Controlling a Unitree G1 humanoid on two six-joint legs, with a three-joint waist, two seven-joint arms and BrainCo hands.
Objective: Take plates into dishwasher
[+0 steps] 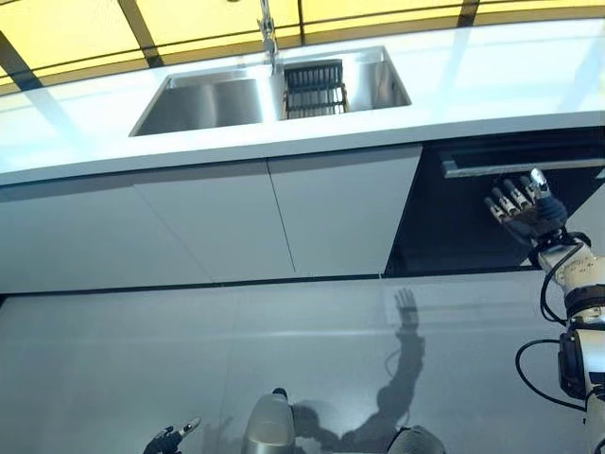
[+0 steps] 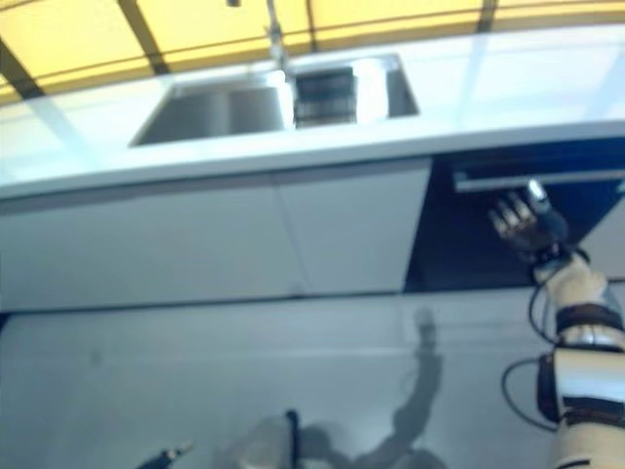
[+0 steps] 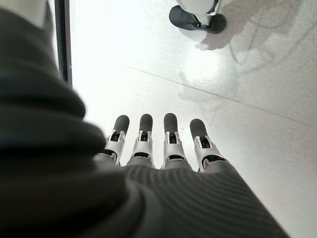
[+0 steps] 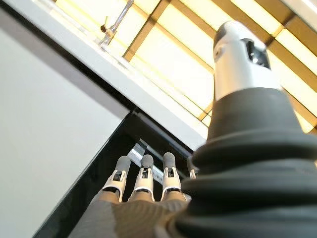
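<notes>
The dishwasher is a dark panel under the white counter at the right, with a silver bar handle along its top. My right hand is raised in front of it just below the handle, fingers straight and apart, holding nothing. In the right wrist view its fingers point up at the handle. My left hand hangs low over the floor, and its fingers are straight and empty. I see no plates. A dark dish rack stands in the sink.
A steel sink with a tap is set in the white counter. White cabinet doors run left of the dishwasher. Pale floor lies in front.
</notes>
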